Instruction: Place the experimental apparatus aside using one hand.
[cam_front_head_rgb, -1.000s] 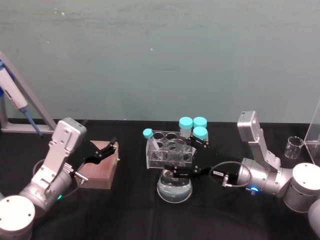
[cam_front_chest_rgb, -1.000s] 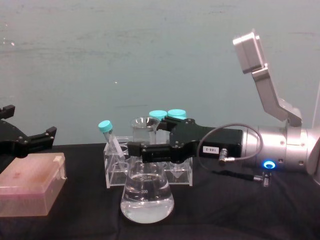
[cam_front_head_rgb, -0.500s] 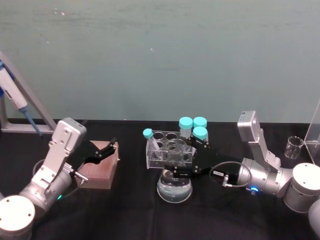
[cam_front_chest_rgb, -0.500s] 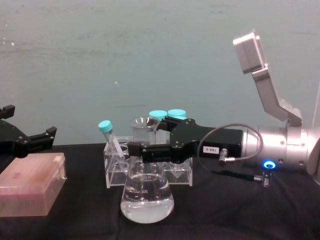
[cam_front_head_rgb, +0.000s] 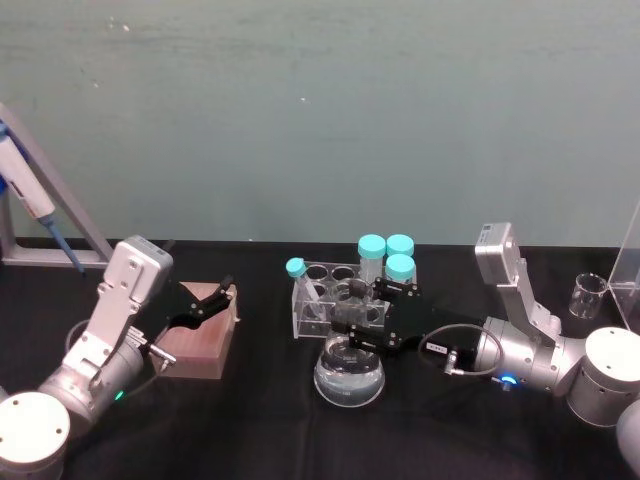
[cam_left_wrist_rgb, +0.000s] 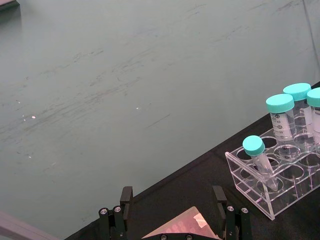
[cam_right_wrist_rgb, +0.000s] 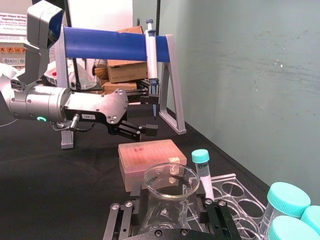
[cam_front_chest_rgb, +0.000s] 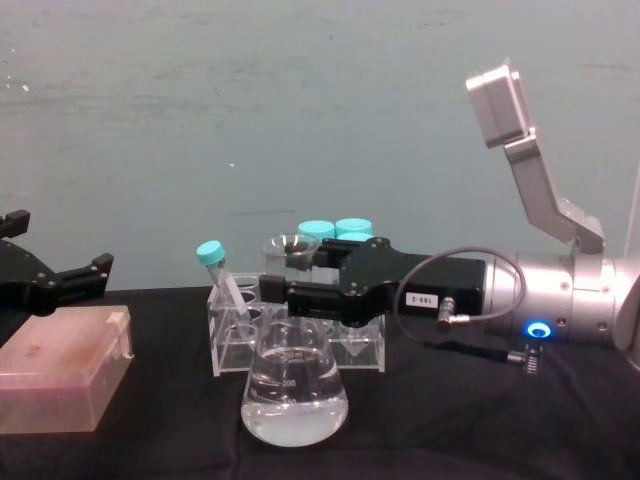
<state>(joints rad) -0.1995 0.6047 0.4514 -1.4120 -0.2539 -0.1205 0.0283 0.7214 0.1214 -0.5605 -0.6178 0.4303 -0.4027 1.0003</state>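
We are closing our right gripper on the flask (cam_front_chest_rgb: 294, 392) neck, jaws still partly open around it. Our left gripper (cam_front_chest_rgb: 70, 282) is hovering open-jawed above the pink box (cam_front_chest_rgb: 58, 380).

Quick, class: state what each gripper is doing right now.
Left gripper: open, holding nothing, above the pink box.
Right gripper: closing on the conical flask neck.

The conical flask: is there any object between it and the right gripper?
Nothing visible stands between them. The right gripper already has its fingers on either side of the neck of the conical flask, in front of the tube rack. The left gripper hangs over the pink box, apart from it.
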